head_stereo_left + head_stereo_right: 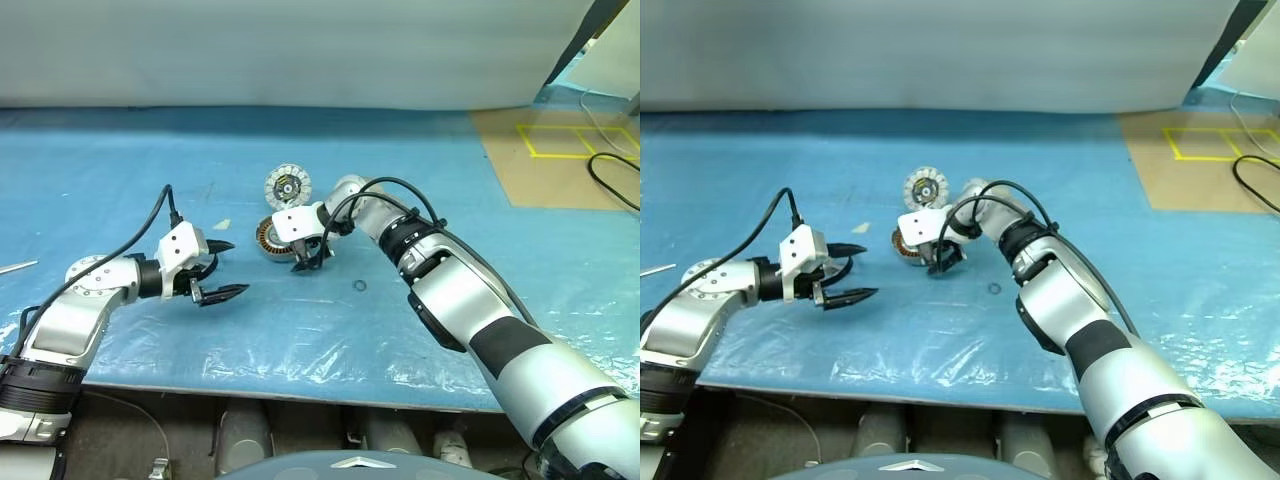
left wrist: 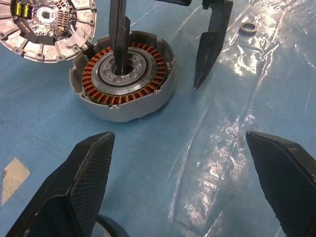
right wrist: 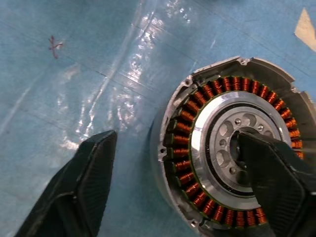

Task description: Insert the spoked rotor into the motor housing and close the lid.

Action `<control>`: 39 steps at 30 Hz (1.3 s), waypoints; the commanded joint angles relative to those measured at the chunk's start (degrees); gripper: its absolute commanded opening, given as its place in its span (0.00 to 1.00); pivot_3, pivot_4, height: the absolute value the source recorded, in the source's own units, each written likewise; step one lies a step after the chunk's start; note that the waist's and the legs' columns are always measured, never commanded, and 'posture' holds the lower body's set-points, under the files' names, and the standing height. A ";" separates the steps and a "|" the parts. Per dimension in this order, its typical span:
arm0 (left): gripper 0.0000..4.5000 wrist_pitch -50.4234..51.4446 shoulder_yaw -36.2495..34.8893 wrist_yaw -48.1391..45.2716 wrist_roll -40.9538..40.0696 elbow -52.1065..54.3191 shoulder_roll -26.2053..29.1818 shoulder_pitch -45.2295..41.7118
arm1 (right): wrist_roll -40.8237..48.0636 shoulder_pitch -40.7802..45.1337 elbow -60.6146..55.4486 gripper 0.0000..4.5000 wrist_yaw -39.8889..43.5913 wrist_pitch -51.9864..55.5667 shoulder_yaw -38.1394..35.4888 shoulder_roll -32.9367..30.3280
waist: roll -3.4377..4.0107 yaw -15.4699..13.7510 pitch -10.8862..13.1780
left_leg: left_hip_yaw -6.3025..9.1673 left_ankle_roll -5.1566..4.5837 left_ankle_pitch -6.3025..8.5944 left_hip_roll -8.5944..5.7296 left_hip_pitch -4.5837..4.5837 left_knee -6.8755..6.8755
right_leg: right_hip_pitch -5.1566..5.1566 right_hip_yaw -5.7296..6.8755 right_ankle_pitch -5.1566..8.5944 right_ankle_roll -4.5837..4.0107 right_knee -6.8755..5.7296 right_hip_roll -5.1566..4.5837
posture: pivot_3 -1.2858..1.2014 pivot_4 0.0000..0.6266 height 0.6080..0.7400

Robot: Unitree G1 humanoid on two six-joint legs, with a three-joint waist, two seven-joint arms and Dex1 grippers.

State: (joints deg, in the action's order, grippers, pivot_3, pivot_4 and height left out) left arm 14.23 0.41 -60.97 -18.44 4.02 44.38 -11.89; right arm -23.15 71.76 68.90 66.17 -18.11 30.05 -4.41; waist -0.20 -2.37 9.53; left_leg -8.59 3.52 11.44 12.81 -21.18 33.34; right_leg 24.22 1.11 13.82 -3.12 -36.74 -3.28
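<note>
We see bare blue mat (image 1: 150,170) all around the motor housing (image 2: 123,79), its lid (image 2: 44,24) lying open alongside. Our right gripper (image 2: 163,54) straddles the housing's near wall, one finger (image 2: 118,39) in the hub, jaws apart, holding nothing. Our left gripper (image 1: 222,270) hovers wide open, empty, well apart from the housing.

On the blue counter (image 1: 120,180), the right end effector (image 1: 309,262) straddles the motor housing (image 1: 272,240); its lid (image 1: 288,187) lies open behind. The left end effector (image 1: 226,269) gapes, left of them.
</note>
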 commanded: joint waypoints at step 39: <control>1.00 -1.32 2.51 -1.69 1.37 -0.74 -3.64 0.10 | 6.31 -21.61 -67.47 0.46 26.31 32.34 6.79 -20.15 | -0.04 -0.16 0.01 | -0.01 -0.19 -0.10 -0.02 -0.10 -0.06 | 0.04 -0.01 0.02 -0.02 0.10 0.03 | 0.52 0.24 1.00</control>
State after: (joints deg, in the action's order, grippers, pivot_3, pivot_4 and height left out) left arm 13.10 2.90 -62.16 -16.71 2.38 40.57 -11.65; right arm -18.19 50.08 5.51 89.37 12.28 37.00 -24.31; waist -0.24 -2.52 9.54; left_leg -8.59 3.33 11.34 12.79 -21.28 33.27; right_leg 24.27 1.10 13.84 -3.14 -36.65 -3.26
